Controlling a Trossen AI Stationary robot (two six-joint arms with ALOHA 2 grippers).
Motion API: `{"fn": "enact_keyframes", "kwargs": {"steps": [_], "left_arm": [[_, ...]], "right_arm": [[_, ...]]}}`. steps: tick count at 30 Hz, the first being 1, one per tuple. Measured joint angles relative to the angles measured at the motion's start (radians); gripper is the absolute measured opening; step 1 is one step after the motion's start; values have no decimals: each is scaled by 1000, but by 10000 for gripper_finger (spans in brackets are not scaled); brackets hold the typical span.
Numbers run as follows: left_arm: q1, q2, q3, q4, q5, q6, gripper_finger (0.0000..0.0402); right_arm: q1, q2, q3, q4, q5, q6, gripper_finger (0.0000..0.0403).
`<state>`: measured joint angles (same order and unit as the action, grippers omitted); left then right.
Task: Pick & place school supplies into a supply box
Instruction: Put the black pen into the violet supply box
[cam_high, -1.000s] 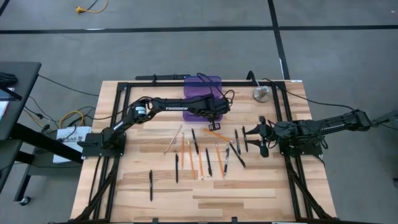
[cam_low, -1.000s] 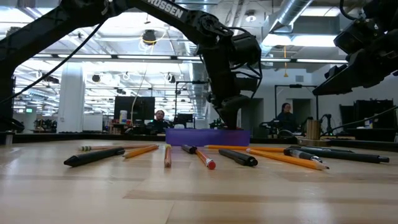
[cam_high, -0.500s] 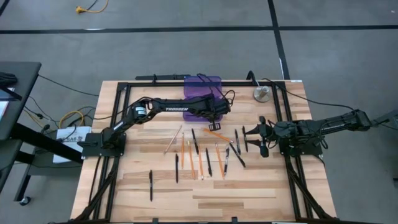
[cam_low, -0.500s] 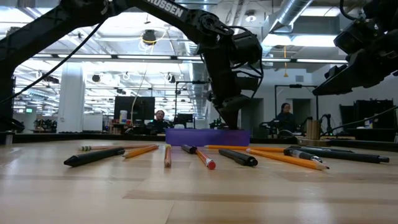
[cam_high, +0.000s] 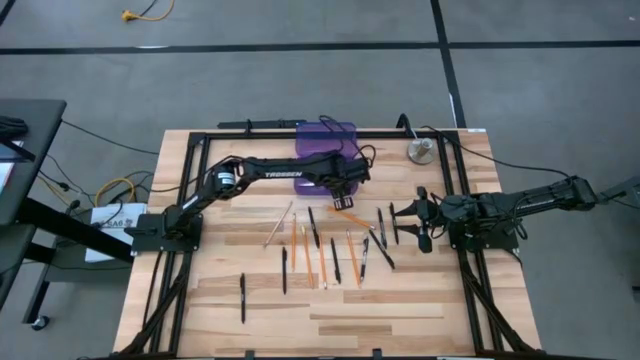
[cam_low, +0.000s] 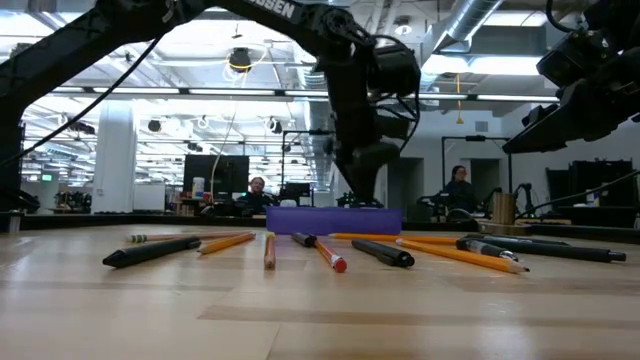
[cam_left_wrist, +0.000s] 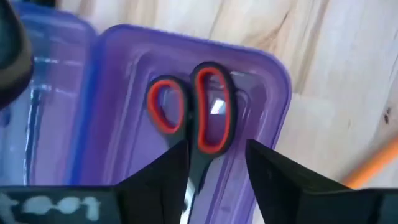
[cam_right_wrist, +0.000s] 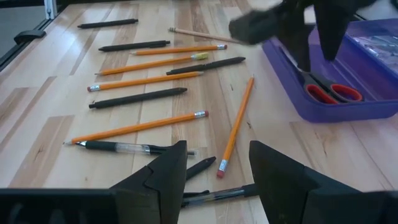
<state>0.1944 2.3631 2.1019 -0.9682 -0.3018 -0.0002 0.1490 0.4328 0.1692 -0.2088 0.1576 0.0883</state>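
Observation:
The purple supply box lies open at the table's far middle, also in the low view. Red-handled scissors lie flat on the bottom of its tray, handles toward the table's right end. My left gripper hangs open just above them, pointing steeply down, one finger on each side of the blades. Several orange pencils and dark pens lie loose on the wood nearer the front. My right gripper waits open at the table's right, above the pens.
A round silver disc sits at the far right. A loose orange pencil lies just in front of the box. The bare front strip of the table holds only one pen at the left. People sit in the room behind.
My left gripper has opened over the supply box and let go of the scissors, which now lie in the tray. The right arm has kept still.

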Motion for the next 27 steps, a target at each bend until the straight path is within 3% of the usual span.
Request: {"fn": "enact_keyframes", "kwargs": {"steps": [3,8,12,21,27], "left_arm": [[-5,0,80,-155,-19,-67,153],[-42,-15,218,-423,-144,-170,153],[-85,-86,252,-541,-144,-253,153],[-233,-377,146,-597,-129,-507,153],[-344,-563,-116,-580,-200,-787,153]], "right_arm": [[0,0,0,0,0,0,169],[0,0,0,-1,0,17,169],[0,0,0,-1,0,17,169],[0,0,0,0,0,17,169],[0,0,0,0,0,23,169]]}}
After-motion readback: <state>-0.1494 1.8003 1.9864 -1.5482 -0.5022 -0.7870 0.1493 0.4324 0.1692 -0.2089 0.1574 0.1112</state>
